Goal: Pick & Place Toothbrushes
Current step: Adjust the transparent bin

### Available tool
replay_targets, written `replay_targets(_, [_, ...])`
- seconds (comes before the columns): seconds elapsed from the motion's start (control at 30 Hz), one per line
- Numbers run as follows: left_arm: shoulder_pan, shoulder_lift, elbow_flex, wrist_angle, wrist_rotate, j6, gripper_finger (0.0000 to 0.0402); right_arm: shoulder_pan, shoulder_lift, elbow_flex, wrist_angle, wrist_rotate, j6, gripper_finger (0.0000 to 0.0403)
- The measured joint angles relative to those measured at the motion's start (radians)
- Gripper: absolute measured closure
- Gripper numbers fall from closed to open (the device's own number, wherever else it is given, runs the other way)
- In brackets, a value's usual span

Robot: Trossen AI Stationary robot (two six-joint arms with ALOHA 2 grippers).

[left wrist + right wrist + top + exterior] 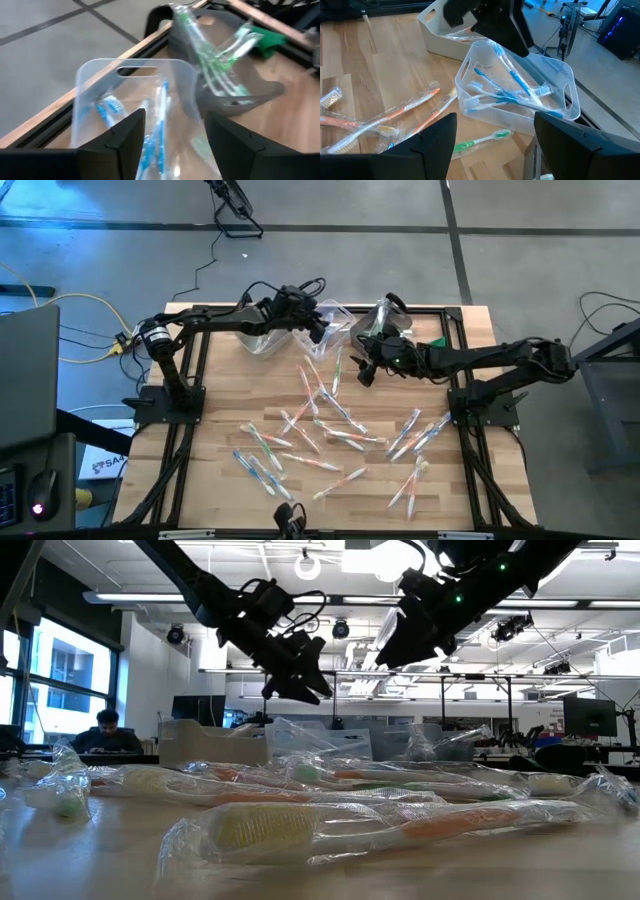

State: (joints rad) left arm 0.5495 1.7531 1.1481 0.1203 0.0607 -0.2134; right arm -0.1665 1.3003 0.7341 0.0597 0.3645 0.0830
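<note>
left gripper (170, 145): jaws apart, empty, above clear bin (85, 80) | right gripper (492, 145): jaws apart, empty | risk: blue toothbrushes (512, 92) below overhang the rim, may get knocked out

Left wrist view's blurred clear bin (90, 80) is cut off below.

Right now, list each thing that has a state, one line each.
left gripper: open, empty, over the clear bin
right gripper: open, empty, above the table
clear bin: upright, holds blue toothbrushes
grey bin: holds green toothbrushes
white bin: upright
loose toothbrushes: wrapped, scattered on the table
</note>
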Motion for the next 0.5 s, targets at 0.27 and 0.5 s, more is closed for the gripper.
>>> replay_targets(0.27, [-0.001,0.0,0.0,-0.034,-0.188,0.019,0.0313,0.0,0.0,0.0,0.0,0.0,0.0,0.0144])
replay_targets(0.5, [-0.008,0.0,0.036,-0.206,-0.278,0.078,0.0392,0.0,0.0,0.0,0.0,0.0,0.0,0.0144])
